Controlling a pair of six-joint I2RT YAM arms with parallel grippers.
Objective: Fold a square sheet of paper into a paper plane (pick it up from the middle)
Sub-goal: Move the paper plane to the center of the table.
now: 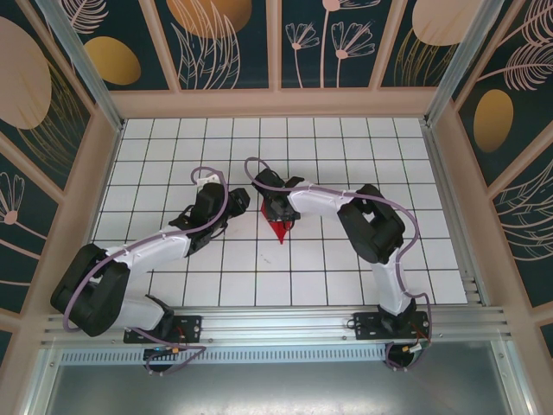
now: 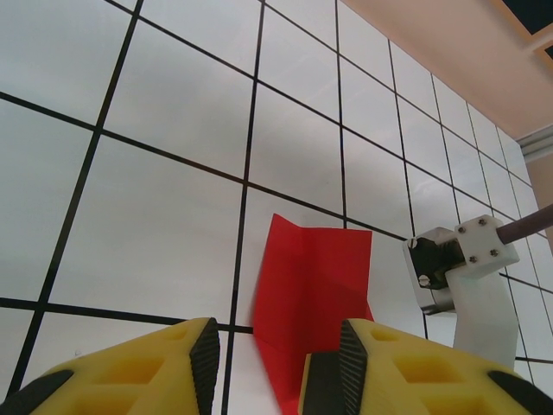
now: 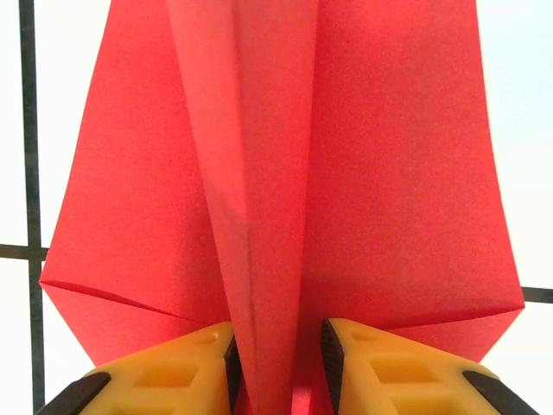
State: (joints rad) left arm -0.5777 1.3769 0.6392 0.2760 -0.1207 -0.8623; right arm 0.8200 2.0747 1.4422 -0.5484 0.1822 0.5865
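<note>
The red paper point(image 1: 282, 231) is folded into a pointed dart shape with a raised centre crease, its tip pointing toward the near edge. In the right wrist view the paper point(image 3: 389, 173) spreads out as two wings, and my right gripper point(image 3: 278, 354) is part open around the upright centre ridge. My left gripper point(image 1: 235, 204) sits just left of the paper. In the left wrist view it point(image 2: 275, 363) stands open, with the paper point(image 2: 311, 285) lying beyond its fingers.
White tiled floor point(image 1: 346, 277) with black grid lines, enclosed by dark, beige-framed walls with a metal rail along the near edge. The right arm's wrist bracket point(image 2: 458, 268) stands close to the right of the paper in the left wrist view.
</note>
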